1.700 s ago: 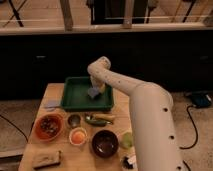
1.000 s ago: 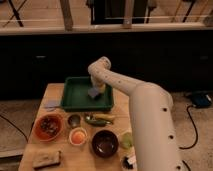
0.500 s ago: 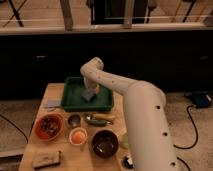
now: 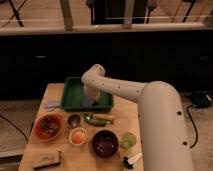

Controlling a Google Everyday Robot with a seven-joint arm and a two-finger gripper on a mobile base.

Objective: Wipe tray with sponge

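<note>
The robot's white, rounded arm (image 4: pixel 150 115) bends down from the picture's right and sets its gripper (image 4: pixel 90 98) inside the large dark-green rectangular plastic tray (image 4: pixel 68 93), low over the tray floor and toward its near edge. Directly under the gripper tip lies the small grey-blue squarish sponge (image 4: pixel 87 103), resting on the tray bottom and touching or almost touching the gripper. The wrist covers the tip, so I cannot tell whether the gripper is clamped on the pad or only pressing on it. The tray stands at the far side of a light wooden table (image 4: pixel 56 91). To the picture's left of the gripper, outside the tray rim, a flat bluish-grey cloth patch (image 4: pixel 51 104) lies on the wood. Nearer the camera than the gripper, just beyond the tray's front rim, lie a small dark cup (image 4: pixel 74 120) and a green and yellow oblong item (image 4: pixel 98 119). Further toward the camera are an orange-red bowl with dark contents (image 4: pixel 48 126), a small pale bowl holding something orange (image 4: pixel 78 136), a dark brown bowl (image 4: pixel 105 143) and a light-green cup (image 4: pixel 128 140). A brown rectangular block (image 4: pixel 46 159) lies at the near left corner, well apart from the gripper.
</note>
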